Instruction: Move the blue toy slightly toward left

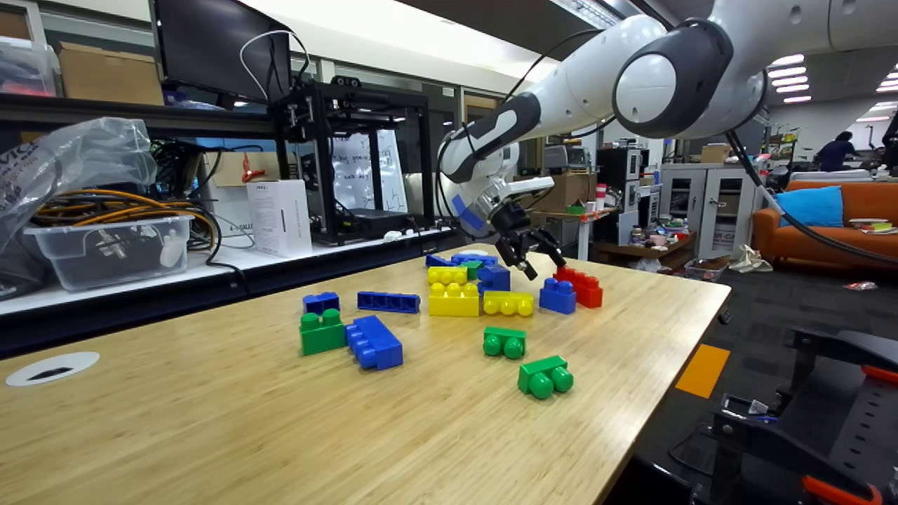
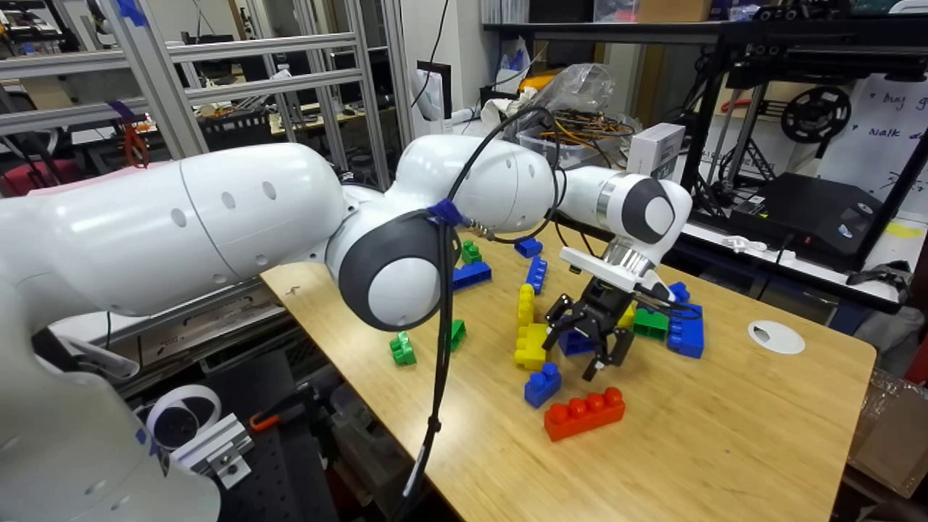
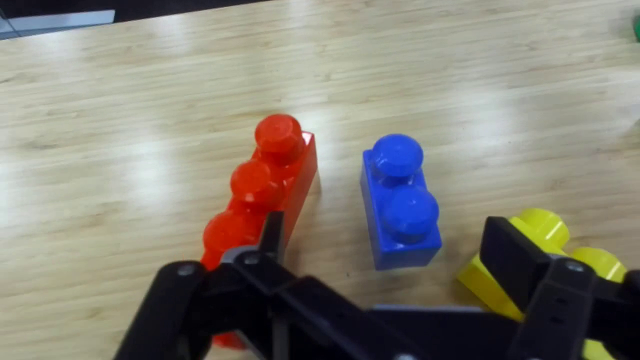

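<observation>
1. The arm [image 1: 582, 98] arches over the table [image 1: 245, 421], wrist angled down; its gripper [image 1: 544, 266] hangs tilted, fingers [image 3: 510, 257] spread well apart.
2. In the wrist view I make out only part of the red brick [image 3: 265, 195] and yellow brick [image 3: 490, 287] behind the fingers; a green piece [image 3: 637, 29] is cut off.
3. The blue toy [image 3: 401, 202] stands studs-up between red and yellow, touching neither.

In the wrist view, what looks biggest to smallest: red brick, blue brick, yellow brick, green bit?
1. Red brick, partly covered
2. Blue two-stud brick
3. Green piece, cut off at the edge
Unranked: yellow brick; the gripper hides too much of it.
</observation>
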